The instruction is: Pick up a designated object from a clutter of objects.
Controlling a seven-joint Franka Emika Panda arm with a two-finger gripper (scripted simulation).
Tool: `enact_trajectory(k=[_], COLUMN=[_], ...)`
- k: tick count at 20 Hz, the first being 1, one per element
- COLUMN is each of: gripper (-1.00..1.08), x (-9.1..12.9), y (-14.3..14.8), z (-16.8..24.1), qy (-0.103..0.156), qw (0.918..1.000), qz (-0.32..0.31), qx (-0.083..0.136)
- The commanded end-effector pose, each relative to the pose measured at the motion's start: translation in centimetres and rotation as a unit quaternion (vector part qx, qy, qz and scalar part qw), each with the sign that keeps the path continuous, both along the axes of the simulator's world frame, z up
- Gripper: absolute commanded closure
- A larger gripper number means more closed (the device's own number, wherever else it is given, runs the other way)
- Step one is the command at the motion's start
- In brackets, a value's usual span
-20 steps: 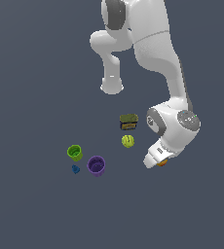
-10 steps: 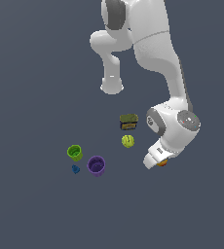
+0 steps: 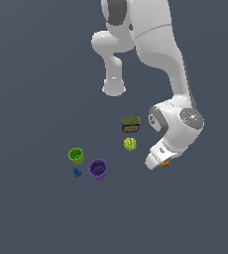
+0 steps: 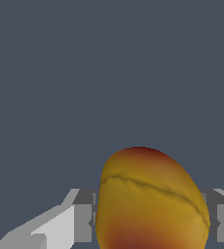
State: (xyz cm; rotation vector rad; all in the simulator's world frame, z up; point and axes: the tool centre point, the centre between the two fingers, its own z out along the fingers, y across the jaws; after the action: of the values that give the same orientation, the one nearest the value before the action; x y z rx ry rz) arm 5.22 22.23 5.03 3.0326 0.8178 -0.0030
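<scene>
Hand [image 4: 150, 221] is clamped on the round orange-yellow fruit with a red blush [image 4: 150, 199]; grey fingers [image 4: 82, 216] sit flush against both its sides in the wrist view. In the exterior view only an orange sliver shows under the white hand [image 3: 161, 159], well apart on that view's right from the yellow-green ball [image 3: 130, 144], dark yellow-labelled can [image 3: 131, 124], purple cup [image 3: 98, 168], green cup [image 3: 76, 156] and tiny blue piece [image 3: 77, 172] on the dark worktop [image 3: 31, 99].

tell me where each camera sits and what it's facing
Exterior view: off the arm, high up, looking down on the floor, the arm and the clutter: green cup, purple cup, can, green ball.
Wrist view: on the wrist, looking along the fingers at the orange fruit between them.
Shared: the fruit, only a sliver in the exterior view.
</scene>
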Motion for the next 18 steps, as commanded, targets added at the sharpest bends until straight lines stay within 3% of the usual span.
enact_trajectory(k=[1,18], gripper=[1.08,1.08], x=[-0.2,-4.2], y=[-0.3,-4.7], z=[1.1,14.8], qy=[-0.001,-0.001], qw=[1.0000,1.0000], qz=[0.000,0.001], qx=[0.000,0.000])
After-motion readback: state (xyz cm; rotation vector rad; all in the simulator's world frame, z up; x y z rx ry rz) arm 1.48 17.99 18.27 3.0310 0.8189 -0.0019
